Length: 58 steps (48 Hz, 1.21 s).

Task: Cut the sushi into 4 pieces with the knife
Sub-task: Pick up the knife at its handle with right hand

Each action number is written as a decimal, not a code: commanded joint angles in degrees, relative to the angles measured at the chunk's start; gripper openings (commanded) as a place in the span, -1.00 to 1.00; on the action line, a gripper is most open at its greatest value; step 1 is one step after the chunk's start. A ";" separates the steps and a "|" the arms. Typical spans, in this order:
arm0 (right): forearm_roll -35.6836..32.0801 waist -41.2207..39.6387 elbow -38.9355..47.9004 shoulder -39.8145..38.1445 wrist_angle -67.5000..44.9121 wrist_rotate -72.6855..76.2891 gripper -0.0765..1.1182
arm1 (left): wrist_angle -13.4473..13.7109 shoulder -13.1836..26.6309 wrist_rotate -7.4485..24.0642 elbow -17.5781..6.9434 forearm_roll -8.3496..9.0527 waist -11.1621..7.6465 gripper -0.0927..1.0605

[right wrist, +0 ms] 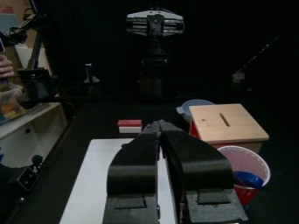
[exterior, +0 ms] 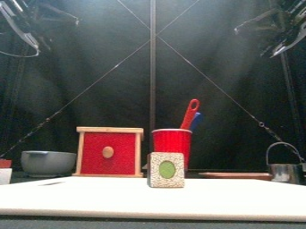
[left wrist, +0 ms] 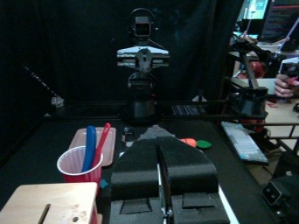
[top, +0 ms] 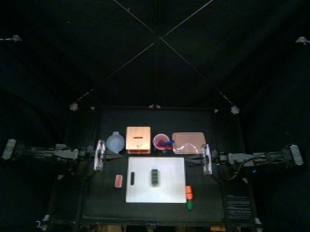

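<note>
Finding 1, grippers: your left gripper and right gripper rest at the table's 2 sides, well apart from the work. Each has its jaws closed together on nothing.

Finding 2, location: the sushi roll lies whole on the middle of the white cutting board. The red cup stands behind the board, between the wooden box and the pink tray.

Finding 3, handling: judge the roll light and rigid, with blocks made to part at their joints. It will likely skid on the smooth board, so brace 1 end while you press the blade into a seam. The knives look thin, stiff and light. Take 1 by the part standing above the cup's rim and lift straight up, or the cup may tip.

Finding 4, count:
- 1 roll, 1 board, 1 cup, 1 box, 1 tray
- 2 knives: 1 red knife and 1 blue knife
- 1 blue-grey bowl
- 1 metal cutter
- 2 small toys: 1 red-and-white toy, 1 orange carrot with a green top

The roll's blocks cannot be counted from these views. 4 pieces call for 3 cuts, and 0 are made.
</note>
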 commanded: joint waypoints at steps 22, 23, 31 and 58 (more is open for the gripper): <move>6.42 -6.94 -28.04 22.24 24.87 1.32 -0.56 | -3.78 6.42 -0.18 -2.37 0.00 0.53 -0.65; 6.42 -7.12 -29.44 23.20 27.16 1.32 -0.51 | -3.78 6.77 -0.18 -2.37 0.00 0.53 -0.62; 6.06 -8.61 -38.41 29.97 43.59 1.32 0.09 | -3.78 8.79 -0.09 -2.55 0.00 0.53 -0.36; -10.63 -7.47 -52.73 48.60 69.26 -0.09 0.86 | -3.78 9.32 0.09 -2.02 0.00 1.32 -0.15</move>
